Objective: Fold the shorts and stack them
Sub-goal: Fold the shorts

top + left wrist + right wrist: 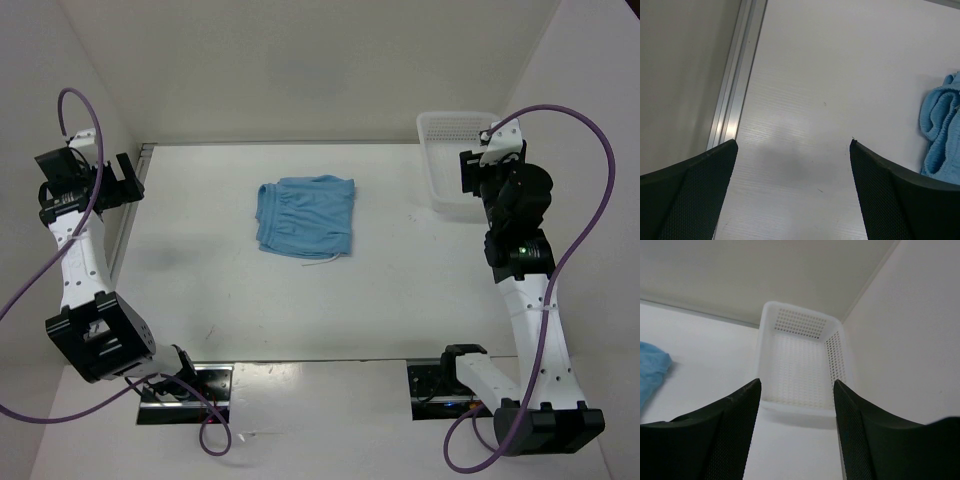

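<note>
Shorts (306, 217) lay flat, apparently folded, well left of basket (430, 170). L gripper (793, 142) sat far left of basket, jaws wide apart, empty. R gripper (796, 382) hung just before basket, jaws part-open, empty. Prob. best: pinch all layers at one edge, lift w/o unfolding.

White-shelled left arm (75, 265) and right arm (535, 330), chunky black joint housings, looping purple cables (610, 165), small orange-red dots (521, 248) on the right arm, black mesh-textured fingers (715, 440)
</note>
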Robot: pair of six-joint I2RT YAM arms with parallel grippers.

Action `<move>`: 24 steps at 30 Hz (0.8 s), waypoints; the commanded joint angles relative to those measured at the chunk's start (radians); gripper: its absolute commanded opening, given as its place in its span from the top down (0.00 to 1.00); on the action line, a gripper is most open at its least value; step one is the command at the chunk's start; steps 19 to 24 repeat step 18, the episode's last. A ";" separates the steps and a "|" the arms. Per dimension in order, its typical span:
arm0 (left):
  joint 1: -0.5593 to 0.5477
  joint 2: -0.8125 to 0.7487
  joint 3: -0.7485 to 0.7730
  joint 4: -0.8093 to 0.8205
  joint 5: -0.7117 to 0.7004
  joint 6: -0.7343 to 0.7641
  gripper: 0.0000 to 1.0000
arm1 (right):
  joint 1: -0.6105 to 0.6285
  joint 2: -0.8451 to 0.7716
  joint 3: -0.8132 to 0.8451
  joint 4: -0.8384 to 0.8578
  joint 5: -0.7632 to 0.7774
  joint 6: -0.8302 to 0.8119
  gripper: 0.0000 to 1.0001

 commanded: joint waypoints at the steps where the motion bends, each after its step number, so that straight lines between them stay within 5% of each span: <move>1: 0.006 -0.046 -0.010 0.035 0.042 0.004 0.01 | -0.008 -0.012 -0.014 0.008 -0.007 0.019 0.35; 24: 0.006 -0.046 -0.010 0.035 0.106 0.004 0.01 | -0.008 -0.023 -0.065 -0.020 -0.055 -0.008 0.23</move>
